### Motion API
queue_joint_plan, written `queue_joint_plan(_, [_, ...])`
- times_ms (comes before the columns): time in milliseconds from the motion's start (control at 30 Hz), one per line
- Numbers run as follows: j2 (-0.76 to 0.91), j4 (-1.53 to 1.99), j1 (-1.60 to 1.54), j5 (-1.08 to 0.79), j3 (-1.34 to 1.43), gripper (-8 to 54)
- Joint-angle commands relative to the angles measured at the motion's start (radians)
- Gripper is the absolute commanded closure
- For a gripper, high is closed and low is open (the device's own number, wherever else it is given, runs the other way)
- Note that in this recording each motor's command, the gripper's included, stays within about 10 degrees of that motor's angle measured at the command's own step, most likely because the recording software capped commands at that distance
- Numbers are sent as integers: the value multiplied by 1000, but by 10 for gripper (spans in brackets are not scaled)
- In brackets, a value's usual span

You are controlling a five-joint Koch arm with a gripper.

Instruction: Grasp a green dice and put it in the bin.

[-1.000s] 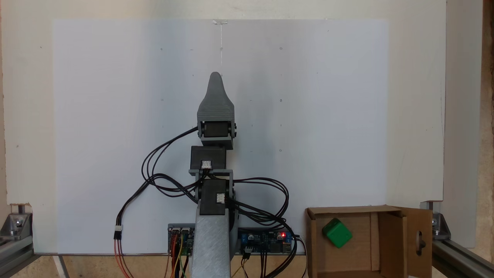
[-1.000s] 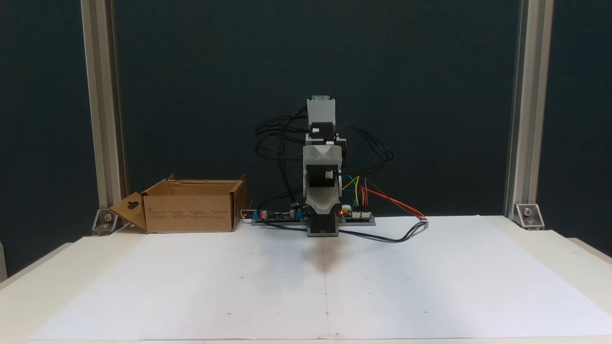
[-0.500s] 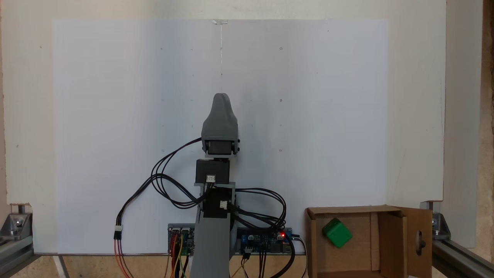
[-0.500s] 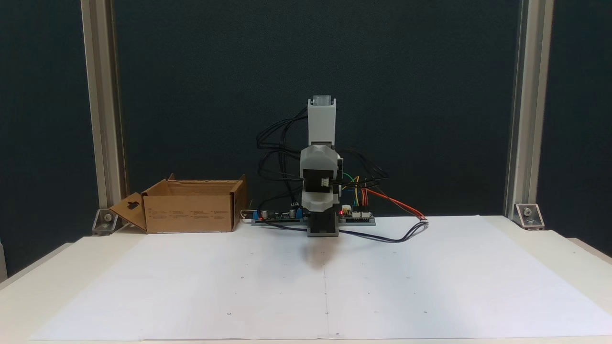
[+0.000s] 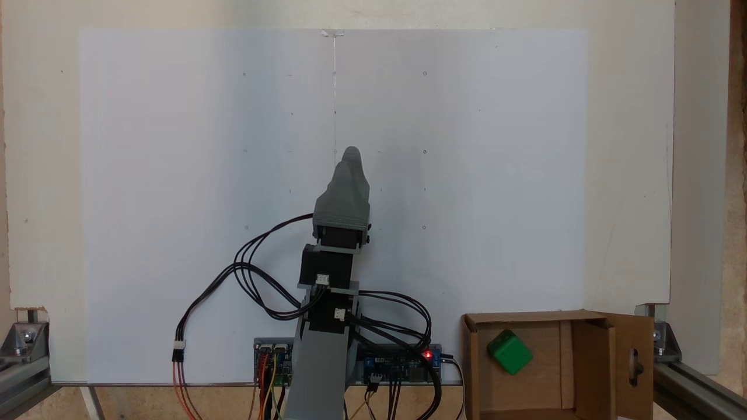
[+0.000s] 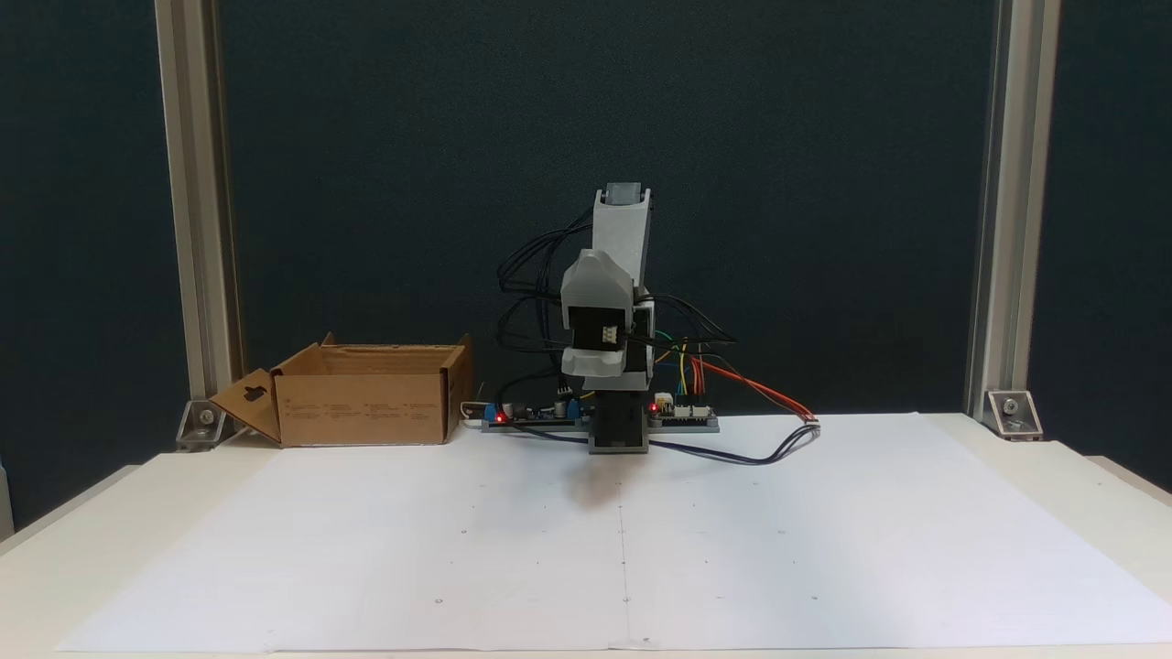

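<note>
Green against brown cardboard: your dice lies on the floor of the bin, near its far left corner in a fixed view, clear of every wall. That bin sits at the worktop edge just right of the arm's base, one flap with a keyhole cutout swung outward. Your end effector hangs over the white paper sheet, well apart from the bin; its jaws are partly open. Beyond it the sheet lies bare to its edges. Cables trail on the paper opposite the bin.
</note>
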Motion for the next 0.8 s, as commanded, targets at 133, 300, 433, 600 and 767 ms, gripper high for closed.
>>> queue_joint_plan(133, [110,-89,-43,-38,67,18])
queue_joint_plan(300, [110,-92,-43,-38,75,15])
queue_joint_plan(433, [110,-92,-66,-38,75,16])
queue_joint_plan(600, [110,-92,-130,-40,75,17])
queue_joint_plan(767, [109,-92,-146,-40,75,17])
